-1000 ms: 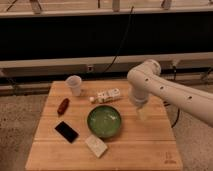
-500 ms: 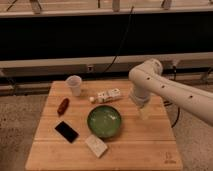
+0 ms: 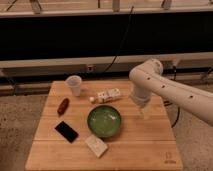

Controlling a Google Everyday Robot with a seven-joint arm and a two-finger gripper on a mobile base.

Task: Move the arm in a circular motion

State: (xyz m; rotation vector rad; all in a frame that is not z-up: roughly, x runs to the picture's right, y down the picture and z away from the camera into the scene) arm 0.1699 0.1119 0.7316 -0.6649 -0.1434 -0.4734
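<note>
The arm (image 3: 165,87) is large and white, made of thick rounded segments with small dark dots. It comes in from the right edge and bends at a bulbous joint above the right part of the wooden table (image 3: 140,145). The gripper (image 3: 145,112) hangs down from that joint over the table, just right of a green bowl (image 3: 104,120).
On the table stand a clear plastic cup (image 3: 74,84), a small white bottle (image 3: 109,95), a brown snack (image 3: 63,105), a black phone (image 3: 66,131) and a white packet (image 3: 96,146). A dark cable hangs behind the table. A wall with rails runs along the back.
</note>
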